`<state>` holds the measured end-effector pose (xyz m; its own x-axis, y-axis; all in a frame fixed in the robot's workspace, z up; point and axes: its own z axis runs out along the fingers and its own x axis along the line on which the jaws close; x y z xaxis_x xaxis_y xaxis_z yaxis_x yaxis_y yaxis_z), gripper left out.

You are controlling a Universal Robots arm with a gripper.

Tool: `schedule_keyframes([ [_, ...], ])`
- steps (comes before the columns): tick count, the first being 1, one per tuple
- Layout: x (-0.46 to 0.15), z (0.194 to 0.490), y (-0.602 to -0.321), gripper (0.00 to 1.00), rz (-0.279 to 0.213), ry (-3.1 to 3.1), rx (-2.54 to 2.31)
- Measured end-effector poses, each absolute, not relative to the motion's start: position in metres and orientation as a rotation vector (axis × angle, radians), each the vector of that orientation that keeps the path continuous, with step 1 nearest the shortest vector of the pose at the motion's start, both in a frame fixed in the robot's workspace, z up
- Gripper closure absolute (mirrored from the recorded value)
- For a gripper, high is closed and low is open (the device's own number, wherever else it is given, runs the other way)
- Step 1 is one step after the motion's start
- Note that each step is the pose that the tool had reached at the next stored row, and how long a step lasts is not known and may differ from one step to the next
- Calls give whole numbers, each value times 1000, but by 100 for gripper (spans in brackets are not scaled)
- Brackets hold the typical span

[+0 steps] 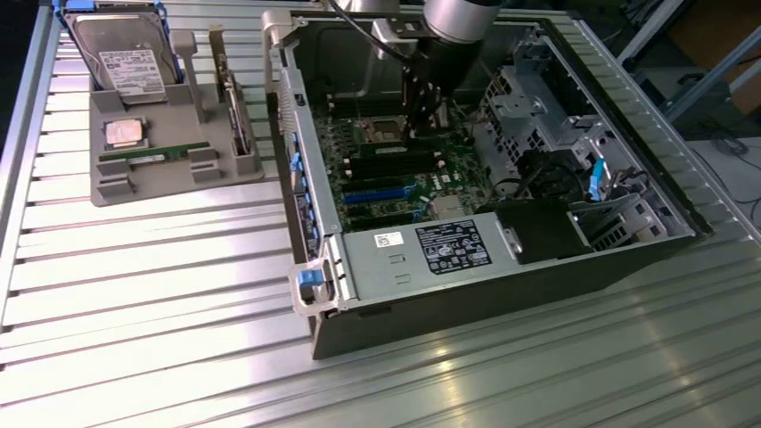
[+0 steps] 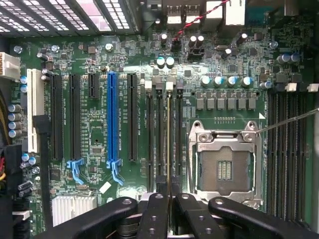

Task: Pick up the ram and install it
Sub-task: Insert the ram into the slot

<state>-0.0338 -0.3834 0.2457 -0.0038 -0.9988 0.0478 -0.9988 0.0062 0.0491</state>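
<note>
step: install | my gripper (image 2: 168, 206) pinching the ram (image 2: 169, 144) edge-on over a memory slot beside the CPU socket (image 2: 224, 167) | next — judged: straight, even press into slot — no tilt

1. The arm (image 1: 458, 16) has a smooth round silver-grey wrist segment, seen in the exterior view, with a darker band at its lower end.
2. A thin black cable (image 1: 356, 16) curves beside that segment.
3. Below it sits a black, boxy gripper (image 1: 426, 105) body that narrows downward into dark slim fingers.
4. In the wrist view the gripper (image 2: 169, 196) shows matt black linkage bars (image 2: 94, 219) with rounded ends, spreading outward on both sides.
5. Small round screw holes or pivot pins dot the inner finger links (image 2: 154, 214).
</note>
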Motion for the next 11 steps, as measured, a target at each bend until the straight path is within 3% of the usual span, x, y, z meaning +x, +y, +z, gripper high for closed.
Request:
schedule_keyframes([
  [11,-40,238,-395,88,13,-2183,2149],
])
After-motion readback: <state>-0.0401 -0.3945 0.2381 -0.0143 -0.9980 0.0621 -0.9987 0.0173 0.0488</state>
